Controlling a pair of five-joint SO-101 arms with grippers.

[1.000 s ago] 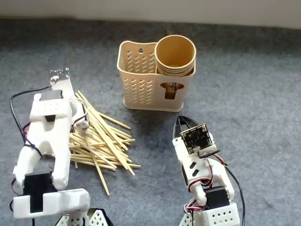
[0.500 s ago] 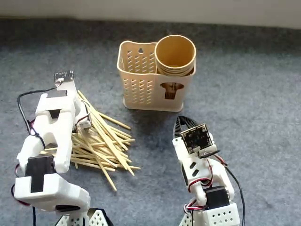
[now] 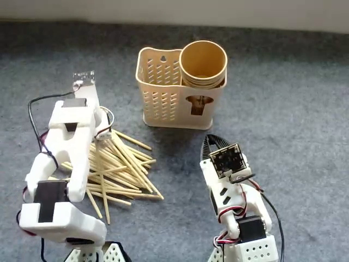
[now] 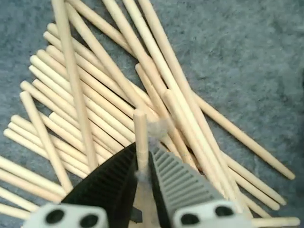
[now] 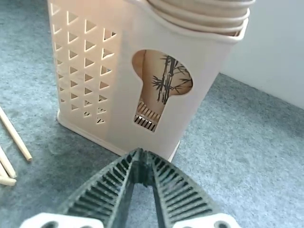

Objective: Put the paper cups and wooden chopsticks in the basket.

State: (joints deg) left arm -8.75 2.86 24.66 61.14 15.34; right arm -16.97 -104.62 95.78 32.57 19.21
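On the left, we see the left gripper (image 4: 142,154) clamped on a single chopstick (image 4: 140,126), its jaws pressed against the stick from both sides, right above the pile of chopsticks (image 3: 122,169) that lies loose on the grey mat (image 3: 294,109). Over the last second its arm has swung from the outer edge of the pile toward the basket, and the pile has been stirred — several sticks at its near edge now lie at new angles, though the heap stays where it was. We judge this to be the pickup of one stick, with the carry not yet begun and nearly the whole pile still to go. In the middle stands the basket (image 3: 158,82), upright and apart from the pile, with the stack of paper cups (image 3: 203,63) already in its right-hand compartment and the compartment beside it open at the top. To the right, the right gripper (image 5: 141,164) rests with its jaws together on nothing, pointing at the basket's front wall — it has not moved.
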